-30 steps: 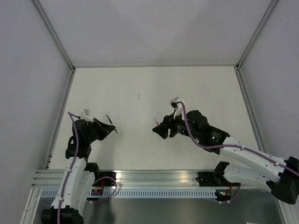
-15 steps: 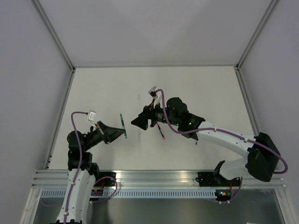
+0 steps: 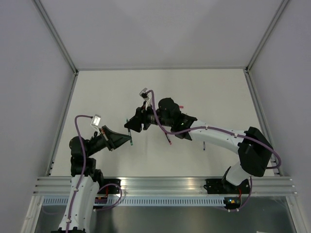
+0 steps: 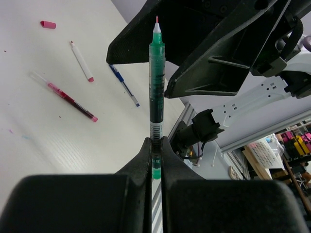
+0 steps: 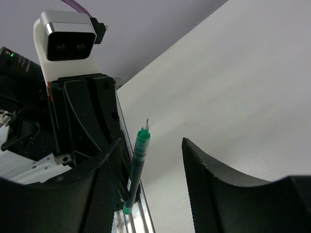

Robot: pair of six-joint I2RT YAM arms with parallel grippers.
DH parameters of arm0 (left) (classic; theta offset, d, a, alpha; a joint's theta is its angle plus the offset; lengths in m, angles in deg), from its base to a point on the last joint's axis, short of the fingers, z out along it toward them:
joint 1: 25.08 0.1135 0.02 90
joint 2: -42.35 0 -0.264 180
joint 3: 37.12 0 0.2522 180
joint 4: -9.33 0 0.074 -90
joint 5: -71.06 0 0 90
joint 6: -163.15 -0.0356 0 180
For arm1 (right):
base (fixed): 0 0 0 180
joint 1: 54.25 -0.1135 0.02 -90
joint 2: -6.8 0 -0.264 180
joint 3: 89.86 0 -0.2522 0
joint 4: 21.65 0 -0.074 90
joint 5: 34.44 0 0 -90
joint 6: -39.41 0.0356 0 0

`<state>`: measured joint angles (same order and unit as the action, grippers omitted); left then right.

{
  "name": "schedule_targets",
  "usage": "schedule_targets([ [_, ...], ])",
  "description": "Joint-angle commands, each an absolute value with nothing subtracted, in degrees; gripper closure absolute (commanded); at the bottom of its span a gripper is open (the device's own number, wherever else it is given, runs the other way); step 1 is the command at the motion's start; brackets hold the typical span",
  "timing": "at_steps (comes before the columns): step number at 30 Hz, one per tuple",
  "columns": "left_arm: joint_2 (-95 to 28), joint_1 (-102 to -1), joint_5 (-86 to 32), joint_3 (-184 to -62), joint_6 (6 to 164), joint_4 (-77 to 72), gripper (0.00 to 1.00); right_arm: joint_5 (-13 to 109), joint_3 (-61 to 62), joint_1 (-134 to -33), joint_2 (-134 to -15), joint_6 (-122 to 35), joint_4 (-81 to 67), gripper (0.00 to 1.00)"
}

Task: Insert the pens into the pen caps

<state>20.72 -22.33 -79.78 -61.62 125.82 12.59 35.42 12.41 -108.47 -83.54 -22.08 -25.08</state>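
Note:
My left gripper point(image 3: 124, 139) is shut on the lower end of a green pen point(image 4: 156, 97) and holds it upright above the table, uncapped tip up. My right gripper point(image 3: 132, 124) is open, with one finger on each side of the green pen point(image 5: 136, 167). The pen stands close to its left finger point(image 5: 102, 194), apart from the right finger point(image 5: 218, 189). On the table lie a red pen point(image 4: 70, 101), a whitish pen with a red end point(image 4: 81, 54), a blue pen point(image 4: 124, 86) and a red cap point(image 4: 47, 24). No cap shows in either gripper.
The red pen point(image 3: 168, 138) lies under the right arm in the top view. A small red piece point(image 3: 181, 105) and a small dark piece point(image 3: 204, 145) lie beside that arm. Metal rails point(image 3: 165, 187) run along the near edge, and grey walls enclose the table.
The right arm has swung left, bringing its open jaws around the green pen's upper part. The left gripper lifted and turned the pen a second ago, then held nearly still.

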Motion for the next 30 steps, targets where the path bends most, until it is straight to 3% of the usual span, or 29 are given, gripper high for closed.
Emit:
schedule_targets([
  [1, 21.3, -22.4, -82.1, -61.2, 127.5, 15.9, 0.98, 34.2, 9.5, -109.0, -84.8, -21.1, -28.8, 0.42],
  [5, 21.3, -22.4, -82.1, -61.0, 128.3, 16.3, 0.98, 33.8, 9.7, -109.5, -85.4, -19.5, -30.4, 0.66],
  [9, 20.3, -22.4, -82.3, -60.8, 130.0, 18.5, 0.93, 32.1, 10.1, -109.6, -86.3, -17.5, -32.6, 1.0],
  [10, 20.0, -22.4, -82.4, -60.7, 130.5, 19.6, 0.89, 31.9, 10.3, -109.5, -86.4, -17.1, -33.4, 1.0],
  [11, 19.9, -22.4, -82.4, -60.7, 131.1, 20.1, 0.74, 31.3, 10.4, -109.6, -86.6, -16.8, -33.6, 1.0],
  [13, 19.8, -22.4, -82.2, -61.0, 131.5, 20.5, 0.64, 30.8, 10.5, -109.7, -87.0, -16.1, -34.3, 1.0],
  [19, 18.3, -22.4, -82.2, -61.4, 131.4, 21.3, 0.57, 31.0, 10.5, -109.9, -86.6, -15.3, -34.7, 1.0],
  [25, 16.9, -22.4, -82.4, -61.3, 131.2, 22.5, 0.66, 30.4, 10.4, -110.1, -87.2, -14.3, -35.5, 1.0],
  [29, 15.7, -22.4, -82.4, -61.2, 131.9, 23.5, 0.98, 29.0, 9.6, -110.5, -88.1, -14.0, -35.6, 1.0],
  [30, 15.5, -22.4, -82.4, -61.2, 132.1, 24.0, 0.98, 28.8, 9.4, -110.5, -88.5, -14.1, -35.1, 0.99],
])
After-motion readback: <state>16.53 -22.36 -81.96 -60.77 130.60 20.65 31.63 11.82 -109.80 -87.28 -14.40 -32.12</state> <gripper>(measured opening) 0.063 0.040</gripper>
